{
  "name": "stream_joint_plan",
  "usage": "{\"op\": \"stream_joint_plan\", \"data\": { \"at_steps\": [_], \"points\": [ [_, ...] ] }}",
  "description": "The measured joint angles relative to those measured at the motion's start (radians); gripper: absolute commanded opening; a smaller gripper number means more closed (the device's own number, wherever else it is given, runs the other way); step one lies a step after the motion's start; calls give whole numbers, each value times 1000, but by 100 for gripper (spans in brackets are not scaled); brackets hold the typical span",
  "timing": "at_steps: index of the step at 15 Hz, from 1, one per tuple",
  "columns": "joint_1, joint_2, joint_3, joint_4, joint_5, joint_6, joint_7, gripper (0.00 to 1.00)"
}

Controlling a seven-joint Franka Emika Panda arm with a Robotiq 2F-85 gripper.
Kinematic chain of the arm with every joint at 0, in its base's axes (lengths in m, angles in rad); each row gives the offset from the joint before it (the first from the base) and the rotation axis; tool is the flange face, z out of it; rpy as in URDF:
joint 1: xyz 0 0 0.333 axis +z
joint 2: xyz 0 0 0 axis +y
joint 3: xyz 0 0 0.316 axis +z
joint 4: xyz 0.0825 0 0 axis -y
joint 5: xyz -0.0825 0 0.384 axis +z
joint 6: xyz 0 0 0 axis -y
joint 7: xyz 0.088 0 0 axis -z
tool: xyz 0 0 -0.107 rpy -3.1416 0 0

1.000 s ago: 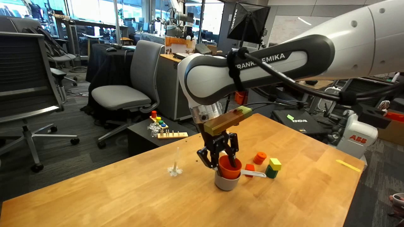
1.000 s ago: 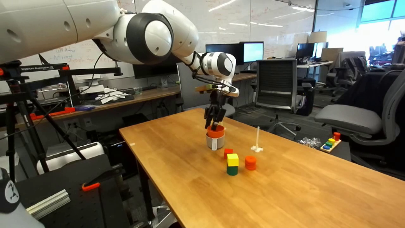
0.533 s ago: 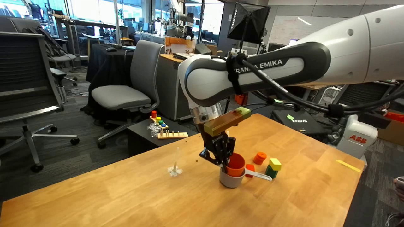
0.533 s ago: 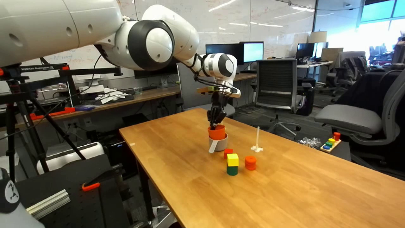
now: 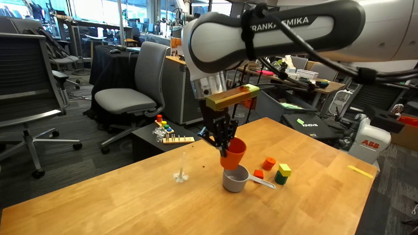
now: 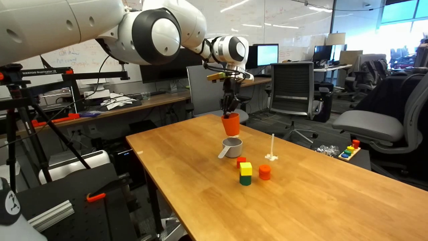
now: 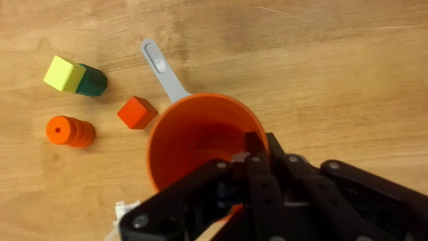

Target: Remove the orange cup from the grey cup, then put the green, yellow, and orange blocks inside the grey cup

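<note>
My gripper (image 7: pixel 263 135) is shut on the wall of the orange cup (image 7: pixel 197 134), one finger inside it and one outside. In both exterior views the orange cup (image 5: pixel 234 156) hangs slightly tilted just above the grey cup (image 5: pixel 234 183). That grey cup (image 6: pixel 233 150) stands upright on the table, its interior partly visible, its handle (image 7: pixel 164 72) pointing out past the blocks. By the handle lies the orange block (image 7: pixel 137 112). The yellow block (image 7: pixel 64 74) sits on top of the green block (image 7: pixel 92 81), a little farther off. All three blocks are on the table, apart from the cups.
A stack of orange round pieces (image 7: pixel 70 131) stands near the blocks. A thin upright peg (image 5: pixel 182 164) is taped to the table (image 5: pixel 130 202) on the far side of the cups. A yellow tape strip (image 5: pixel 360 171) marks the table near an edge.
The jaws, apart a second ago with one finger in the orange cup, have shut on its wall. The orange cup has risen out of the grey cup, whose handle has swung a little.
</note>
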Motion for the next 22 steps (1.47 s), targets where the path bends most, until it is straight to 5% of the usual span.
{"op": "stream_joint_plan", "data": {
  "at_steps": [10,16,17,19,22],
  "points": [
    [144,12,67,-12,27,-5,25,6],
    [143,81,67,-19,35,-9,41,11],
    [137,88,67,-19,35,-13,41,34],
    [126,95,67,-19,35,-26,41,37],
    [115,97,67,-17,35,-45,42,61]
  ]
}}
